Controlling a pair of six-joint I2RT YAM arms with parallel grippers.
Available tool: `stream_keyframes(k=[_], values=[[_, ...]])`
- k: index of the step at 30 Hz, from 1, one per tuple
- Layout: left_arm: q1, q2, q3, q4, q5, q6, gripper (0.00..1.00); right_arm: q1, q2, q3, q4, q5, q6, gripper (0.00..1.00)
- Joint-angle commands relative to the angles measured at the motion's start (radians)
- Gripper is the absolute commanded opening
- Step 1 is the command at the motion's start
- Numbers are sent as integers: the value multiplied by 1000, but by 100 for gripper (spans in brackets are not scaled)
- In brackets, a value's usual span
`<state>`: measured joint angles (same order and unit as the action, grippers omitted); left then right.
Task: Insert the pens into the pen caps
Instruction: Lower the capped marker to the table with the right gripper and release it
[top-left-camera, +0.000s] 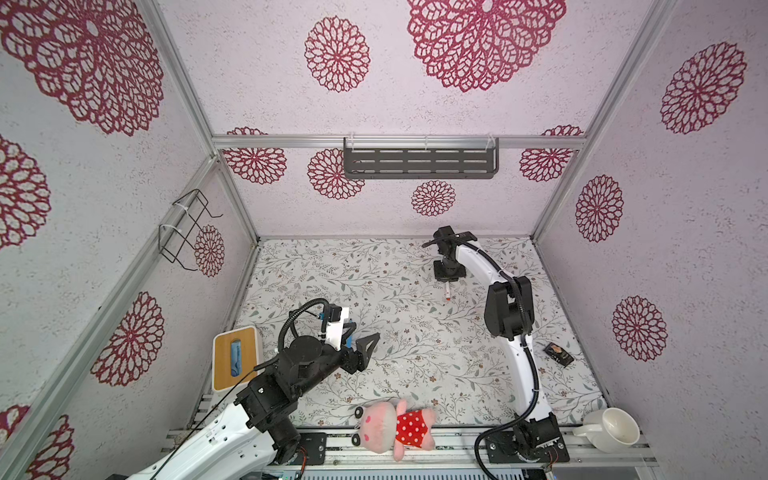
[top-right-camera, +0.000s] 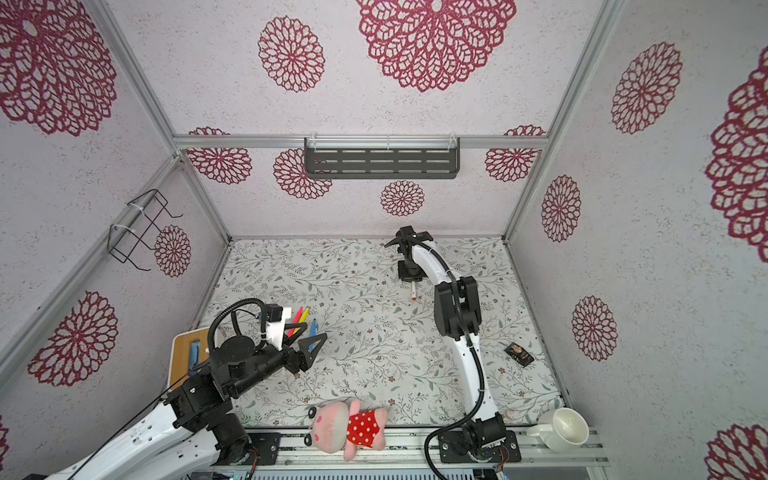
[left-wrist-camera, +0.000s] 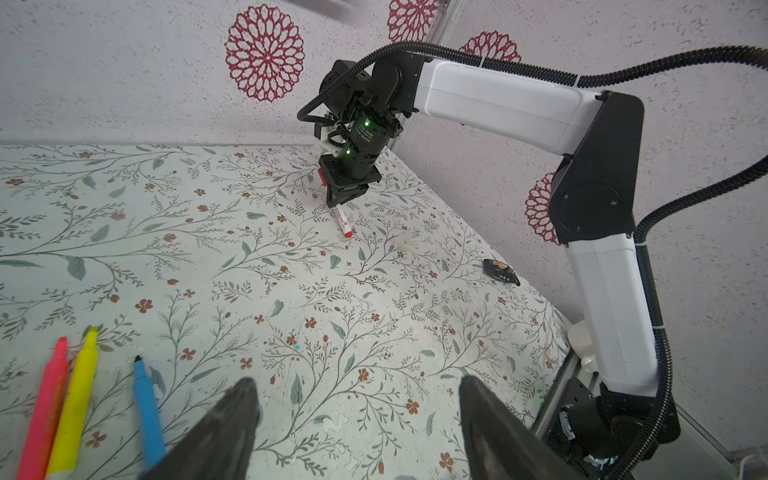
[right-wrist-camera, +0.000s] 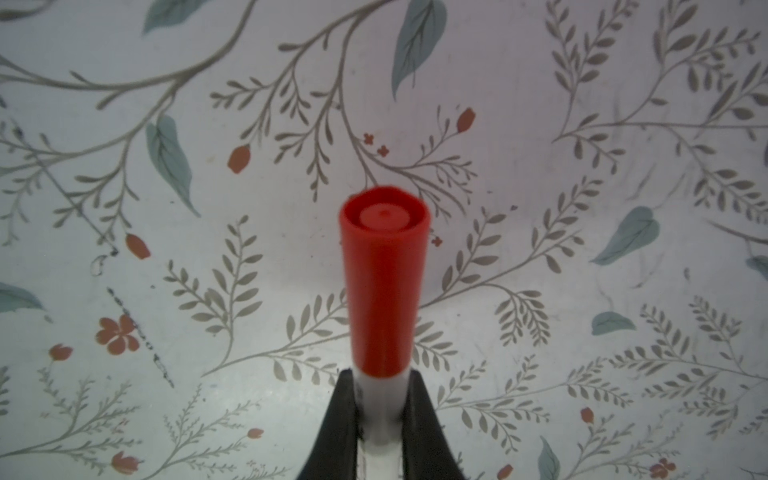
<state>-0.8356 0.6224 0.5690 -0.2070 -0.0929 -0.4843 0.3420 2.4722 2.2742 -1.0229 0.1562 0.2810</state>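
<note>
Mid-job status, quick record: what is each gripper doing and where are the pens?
right gripper: shut on white pen, red cap end up
left gripper: open, empty, above the table near the loose pens
loose pens: pink pen, yellow pen, blue pen, side by side, tips bare
loose caps: none I can make out

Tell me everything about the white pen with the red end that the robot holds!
The white pen is a slim, smooth, plastic-looking barrel with red markings and a red cap on its lower end. The right gripper is shut on the white barrel, holding it tilted downward over the flowery table.
</note>
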Motion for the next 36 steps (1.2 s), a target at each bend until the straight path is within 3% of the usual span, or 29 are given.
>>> stream_keyframes(k=[1,3,11,13,14,17,18,28,36], values=[[-7,5,-8,19,1,-8,78,-8,12,27,-28,30,1,0],[-8,7,-6,18,1,-7,78,-9,12,27,-25,24,1,1],[-7,1,0,6,-6,-6,78,-11,-7,26,-23,24,0,21],[-7,2,-1,4,-9,-8,78,-11,-15,25,-25,18,-4,29],[-7,1,-3,5,-10,-10,78,-11,-23,19,-22,18,-4,39],[-8,1,-4,4,-12,-12,78,-11,-43,13,-20,19,-2,42],[-8,1,-4,4,-15,-12,79,-11,-51,12,-19,19,0,56],[-7,4,16,-75,-123,-22,79,-8,-165,-44,4,4,16,58],[16,90,58,-161,-185,-63,80,6,-328,-175,76,-29,15,58]])
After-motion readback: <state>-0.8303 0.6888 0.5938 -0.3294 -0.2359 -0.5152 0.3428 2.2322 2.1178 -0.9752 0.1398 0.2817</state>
